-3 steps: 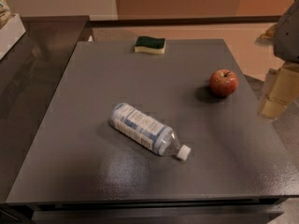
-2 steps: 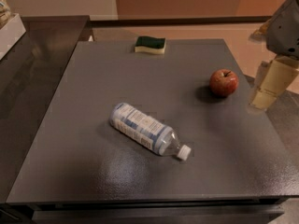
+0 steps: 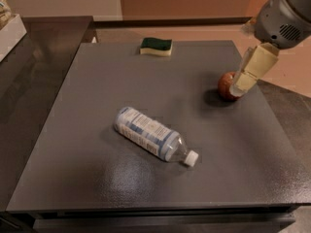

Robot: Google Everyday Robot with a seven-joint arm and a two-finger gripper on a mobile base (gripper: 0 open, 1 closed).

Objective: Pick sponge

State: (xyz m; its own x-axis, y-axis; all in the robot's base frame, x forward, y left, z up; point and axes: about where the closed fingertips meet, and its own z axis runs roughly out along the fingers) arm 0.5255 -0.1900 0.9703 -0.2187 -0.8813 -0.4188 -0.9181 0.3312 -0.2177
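Observation:
The sponge [image 3: 156,46], dark green on top with a pale yellow base, lies flat near the far edge of the grey table [image 3: 87,178]. My gripper [image 3: 245,76] hangs at the right, above the table and in front of a red apple [image 3: 225,86], well to the right of the sponge and nearer than it. It holds nothing that I can see.
A clear plastic water bottle [image 3: 153,135] with a white cap lies on its side in the middle of the table. A dark counter [image 3: 34,67] adjoins the table on the left, with a white box [image 3: 9,30] at its far left.
My gripper has moved left from the table's right edge and now partly covers the apple. The sponge, bottle and apple have not moved.

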